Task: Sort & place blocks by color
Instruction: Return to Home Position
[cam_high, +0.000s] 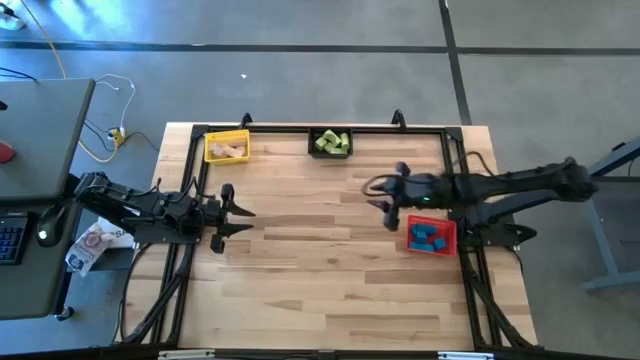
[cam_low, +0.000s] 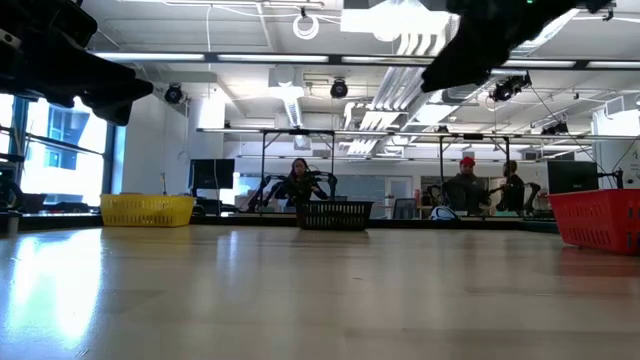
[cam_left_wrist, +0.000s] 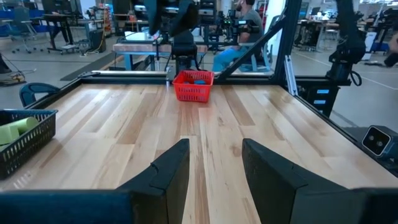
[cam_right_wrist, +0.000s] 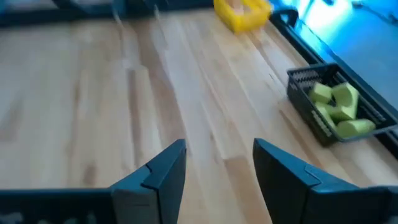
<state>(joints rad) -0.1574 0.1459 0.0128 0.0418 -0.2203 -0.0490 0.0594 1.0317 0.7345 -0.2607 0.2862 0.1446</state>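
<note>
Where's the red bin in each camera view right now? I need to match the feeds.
High view: red bin right of centre.
Low view: red bin at the right edge.
Left wrist view: red bin straight ahead, far off.
Right wrist view: not in it.
Shared landmark: black bin, visible in all four.

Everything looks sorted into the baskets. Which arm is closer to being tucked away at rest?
Left, probably. The left end effector, open, sits near the left edge of the table. The right end effector reaches farther inward, past the red basket.
</note>
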